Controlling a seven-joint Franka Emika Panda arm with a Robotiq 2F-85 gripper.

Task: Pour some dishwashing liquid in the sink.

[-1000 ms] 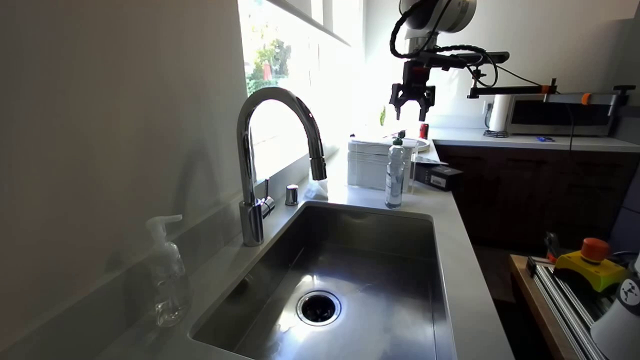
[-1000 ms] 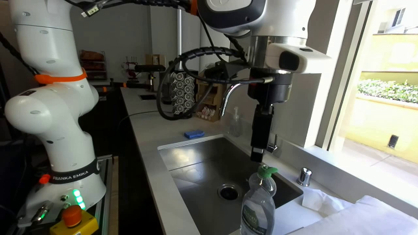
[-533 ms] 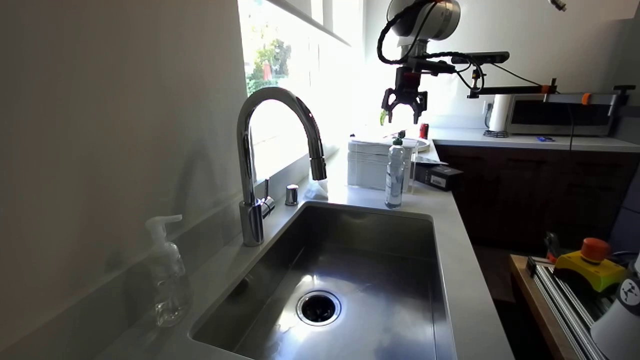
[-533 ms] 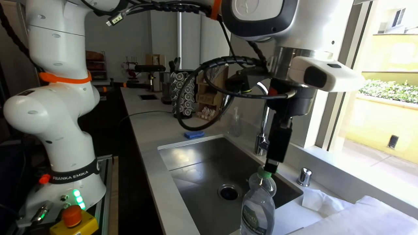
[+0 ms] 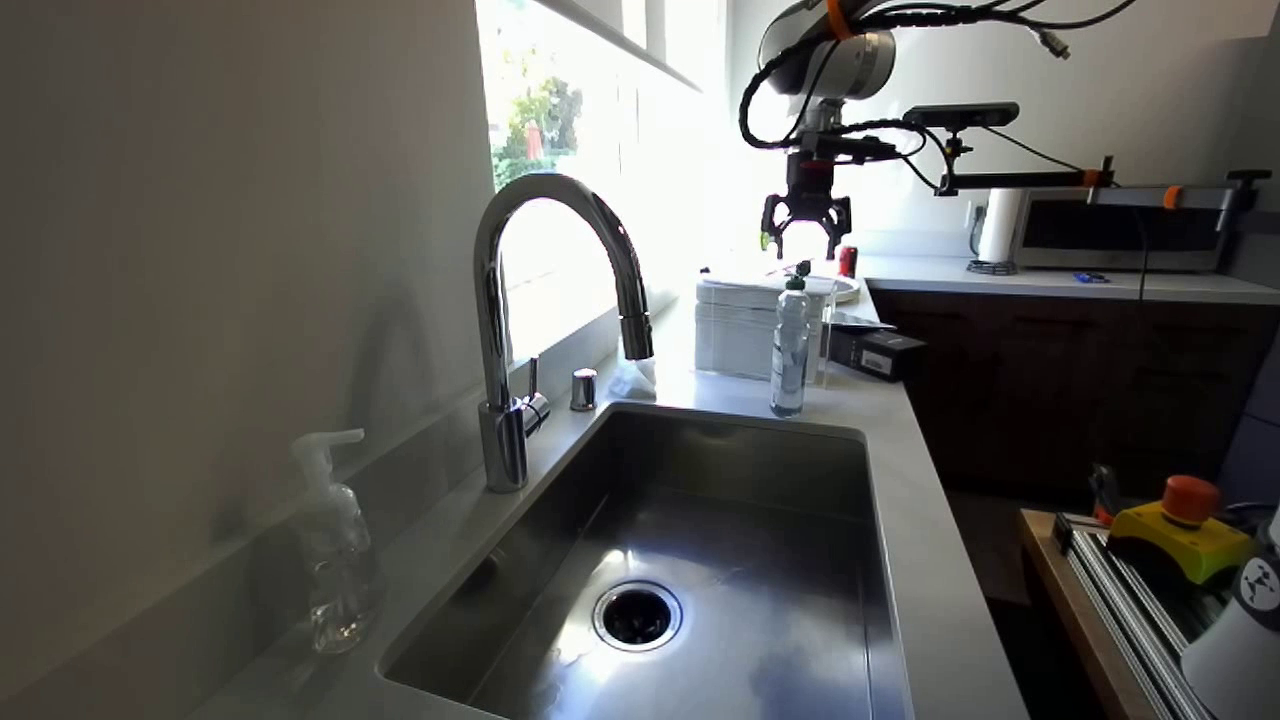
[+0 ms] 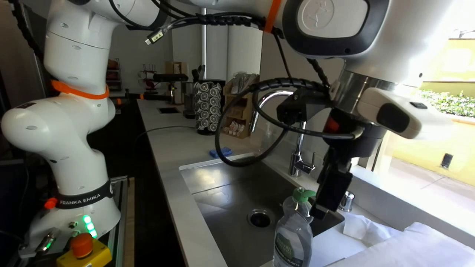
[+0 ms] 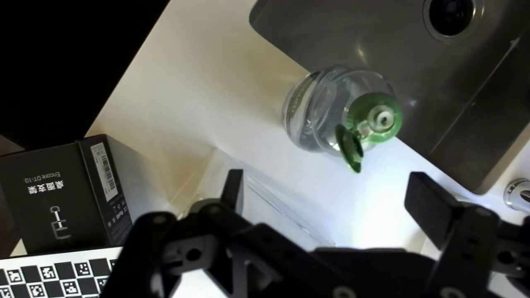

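Note:
The dishwashing liquid [image 5: 790, 350] is a slim clear bottle with a green flip cap. It stands upright on the counter at the sink's edge. It also shows in an exterior view [image 6: 291, 237] and in the wrist view [image 7: 319, 114], where its cap lid is flipped open. My gripper [image 5: 807, 252] is open, with nothing between its fingers, around the height of the cap or above. In the wrist view the fingers [image 7: 327, 190] are apart from the bottle, below it in the picture. In an exterior view the fingertips [image 6: 320, 212] appear right of the cap. The steel sink [image 5: 760, 600] has a round drain.
An arched chrome faucet [image 5: 550, 190] rises beside the sink. A clear pump bottle [image 5: 340, 570] stands near the wall. A white box [image 5: 735, 335] and a black box [image 7: 54, 194] are behind the dishwashing liquid. A blue sponge-like item [image 6: 220, 152] lies beyond the sink.
My open gripper has moved lower and farther along the counter, past the bottle's cap, and tilted somewhat. The bottle has not moved.

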